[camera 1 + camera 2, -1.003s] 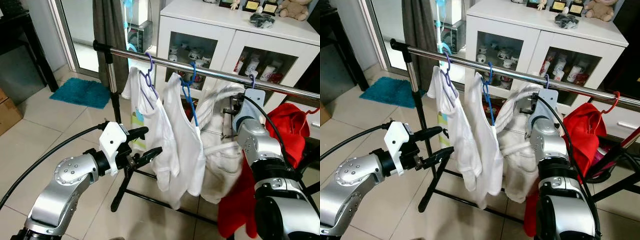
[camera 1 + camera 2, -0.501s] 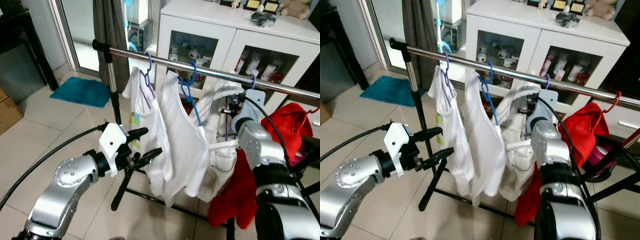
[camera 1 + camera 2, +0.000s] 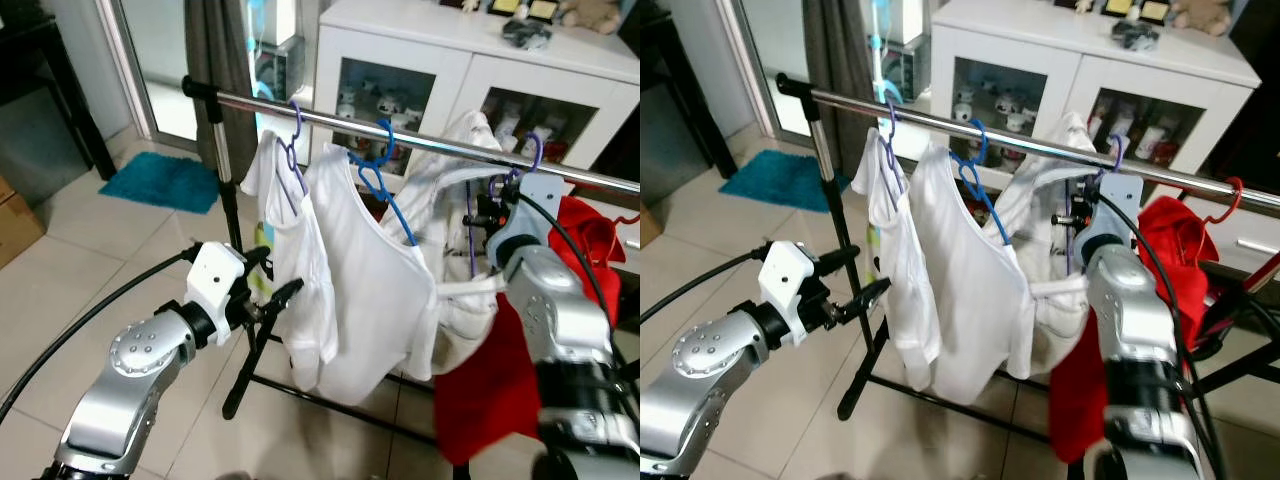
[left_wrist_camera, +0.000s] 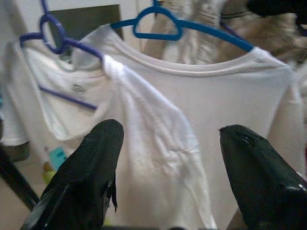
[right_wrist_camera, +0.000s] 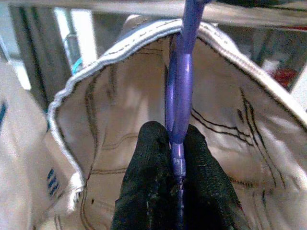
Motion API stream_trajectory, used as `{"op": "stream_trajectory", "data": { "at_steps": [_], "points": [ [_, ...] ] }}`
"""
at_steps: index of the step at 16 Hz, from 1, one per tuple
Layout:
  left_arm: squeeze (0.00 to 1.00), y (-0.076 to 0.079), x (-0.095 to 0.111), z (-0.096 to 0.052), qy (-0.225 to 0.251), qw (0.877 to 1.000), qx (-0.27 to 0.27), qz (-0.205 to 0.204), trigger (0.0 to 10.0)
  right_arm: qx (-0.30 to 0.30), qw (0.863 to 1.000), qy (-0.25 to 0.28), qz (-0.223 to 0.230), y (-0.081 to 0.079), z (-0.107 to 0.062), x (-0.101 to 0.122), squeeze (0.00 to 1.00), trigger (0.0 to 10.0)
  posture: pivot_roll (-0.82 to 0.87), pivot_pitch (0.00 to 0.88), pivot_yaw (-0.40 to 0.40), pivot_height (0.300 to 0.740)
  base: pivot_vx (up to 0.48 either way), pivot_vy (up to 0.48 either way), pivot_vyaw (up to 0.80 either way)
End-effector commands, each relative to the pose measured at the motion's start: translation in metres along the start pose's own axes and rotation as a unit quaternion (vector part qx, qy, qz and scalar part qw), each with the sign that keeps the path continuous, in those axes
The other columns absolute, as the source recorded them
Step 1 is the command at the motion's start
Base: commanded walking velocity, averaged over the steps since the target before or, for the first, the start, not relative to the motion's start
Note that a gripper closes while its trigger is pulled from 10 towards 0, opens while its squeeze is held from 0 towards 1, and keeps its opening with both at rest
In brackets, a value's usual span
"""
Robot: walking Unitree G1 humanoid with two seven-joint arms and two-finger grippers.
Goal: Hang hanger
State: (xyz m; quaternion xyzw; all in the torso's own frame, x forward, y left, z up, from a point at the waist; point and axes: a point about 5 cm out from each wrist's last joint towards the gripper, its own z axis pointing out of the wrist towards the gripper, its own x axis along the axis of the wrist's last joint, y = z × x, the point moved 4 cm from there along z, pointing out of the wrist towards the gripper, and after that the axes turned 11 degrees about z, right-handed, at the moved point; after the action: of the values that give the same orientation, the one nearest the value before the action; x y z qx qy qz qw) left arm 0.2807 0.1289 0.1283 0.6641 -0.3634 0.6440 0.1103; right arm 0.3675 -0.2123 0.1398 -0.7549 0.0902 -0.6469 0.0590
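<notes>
Raised: right gripper [image 5: 176,158] pinching slim purple hanger [image 5: 179,91].

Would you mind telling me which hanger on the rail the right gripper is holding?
The purple hanger carrying the cream garment, pinched in the right gripper; the blue hanger hangs free.

The right claw [image 5: 176,158] is raised high at the end of its upright silver arm, its two black fingers [image 5: 151,179] pinched together. The left claw [image 3: 272,285] reaches forward from a bent arm at mid height, fingers [image 4: 88,167] spread wide apart, gripping nothing.
</notes>
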Motion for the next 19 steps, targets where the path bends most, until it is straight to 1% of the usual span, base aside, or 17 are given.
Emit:
{"op": "stream_trajectory", "data": {
  "at_steps": [1,2,4,6,7,8,9,14,19],
  "points": [
    [0.0,-0.002,-0.003,-0.002,-0.01,1.0,0.019,-0.002,10.0,0.026,0.999,0.021,-0.026,-0.009,-0.009,0.015,0.0,0.0,-0.06,0.0,-0.074,0.74,0.0,0.0,0.0],
    [0.0,-0.001,-0.005,-0.004,-0.012,1.0,0.027,-0.009,10.0,0.033,0.999,0.008,-0.039,-0.011,-0.018,0.004,0.0,0.0,-0.07,0.0,-0.076,0.74,0.0,0.0,0.0],
    [0.0,0.001,-0.008,-0.006,-0.016,0.999,0.039,-0.018,10.0,0.03,0.999,-0.012,-0.044,-0.012,-0.033,-0.017,0.0,0.0,-0.07,0.002,-0.078,0.74,-0.139,0.0,0.0],
    [0.0,0.002,-0.009,-0.005,-0.018,0.999,0.041,-0.02,10.0,0.024,0.999,-0.02,-0.044,-0.015,-0.04,-0.029,0.0,0.0,-0.07,0.005,-0.084,0.74,-0.276,0.0,0.0],
    [0.0,0.002,-0.009,-0.005,-0.018,0.999,0.042,-0.019,10.0,0.021,0.999,-0.022,-0.042,-0.015,-0.041,-0.03,0.0,0.0,-0.07,0.005,-0.084,0.74,-0.274,0.0,0.0],
    [0.0,0.002,-0.009,-0.005,-0.02,0.999,0.044,-0.02,10.0,0.004,0.999,-0.021,-0.028,-0.014,-0.043,-0.031,0.0,0.0,-0.07,0.005,-0.084,0.74,-0.277,0.0,0.0],
    [0.0,0.002,-0.009,-0.005,-0.021,0.999,0.045,-0.021,10.0,0.001,0.999,-0.021,-0.024,-0.014,-0.044,-0.031,0.0,0.0,-0.07,0.005,-0.084,0.74,-0.277,0.0,0.0],
    [0.0,0.002,-0.01,-0.005,-0.023,0.999,0.043,-0.02,10.0,0.004,1.0,-0.027,-0.007,-0.025,-0.049,-0.039,0.0,0.0,-0.07,0.002,-0.076,0.74,-0.272,0.0,0.0],
    [0.0,0.002,-0.009,-0.003,-0.022,0.999,0.036,-0.019,10.0,-0.001,1.0,-0.03,-0.001,-0.025,-0.05,-0.04,0.0,0.0,-0.07,0.0,-0.068,0.74,-0.262,0.0,0.0]
  ]
}}
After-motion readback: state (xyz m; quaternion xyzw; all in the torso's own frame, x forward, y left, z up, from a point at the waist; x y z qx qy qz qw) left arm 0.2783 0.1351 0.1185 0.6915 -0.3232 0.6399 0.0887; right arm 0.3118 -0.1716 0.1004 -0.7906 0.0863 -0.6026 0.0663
